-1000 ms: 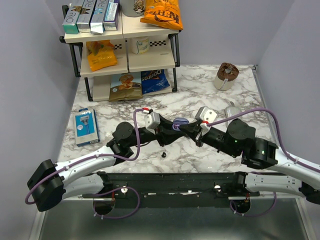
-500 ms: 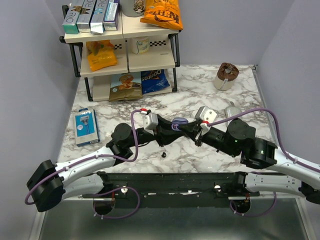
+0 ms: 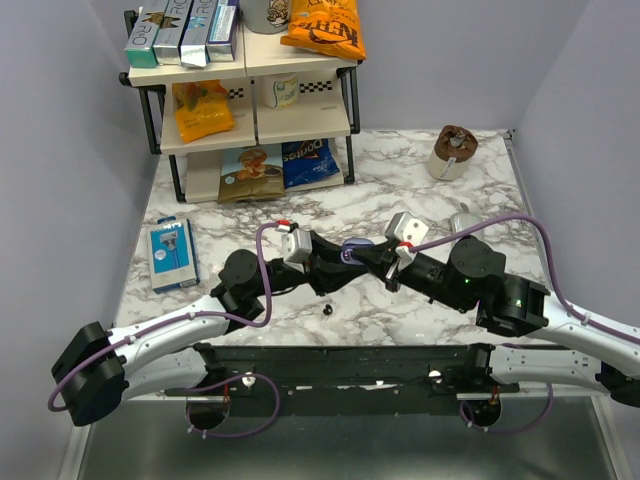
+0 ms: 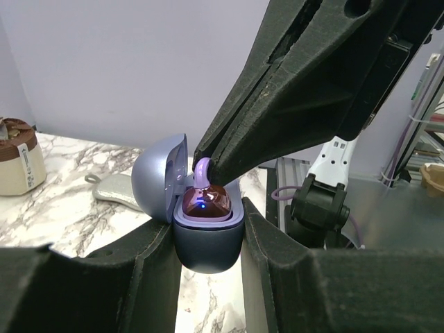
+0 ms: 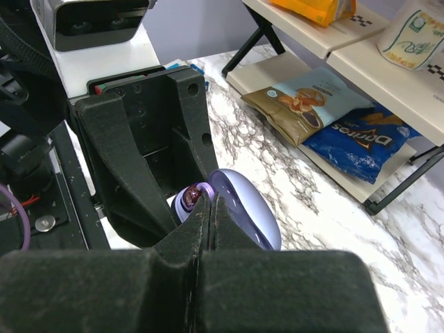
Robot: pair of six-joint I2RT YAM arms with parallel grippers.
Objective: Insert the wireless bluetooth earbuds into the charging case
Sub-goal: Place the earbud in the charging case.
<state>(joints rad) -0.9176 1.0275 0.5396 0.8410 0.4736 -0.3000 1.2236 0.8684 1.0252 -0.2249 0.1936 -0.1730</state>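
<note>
**A:** Status on the insert?

**B:** Left gripper (image 4: 208, 251) is clamped on the charging case (image 4: 207, 232), one finger on each side of its body. The lid (image 4: 159, 173) is swung open. Right gripper (image 5: 210, 207) has its fingers together and looks pinched on the lilac tip of the first earbud (image 4: 205, 201). The earbud's dark body is in the mouth of the case, blue light showing.

**A:** Seated?

**B:** Can't tell. It looks part in, with the tip standing above the case rim.

**A:** How to finish it clean?

**B:** My call: press straight down into the well with light force while the left holds the case level. Open the right only once the body sits flush, then lift away on the side opposite the lid. Side load risks popping it out or twisting the case in the grip.

**A:** The other one?

**B:** Second earbud (image 3: 327, 311) lies on the table (image 3: 420, 190), on the near side of the case and well apart. Nothing is touching it.
</note>
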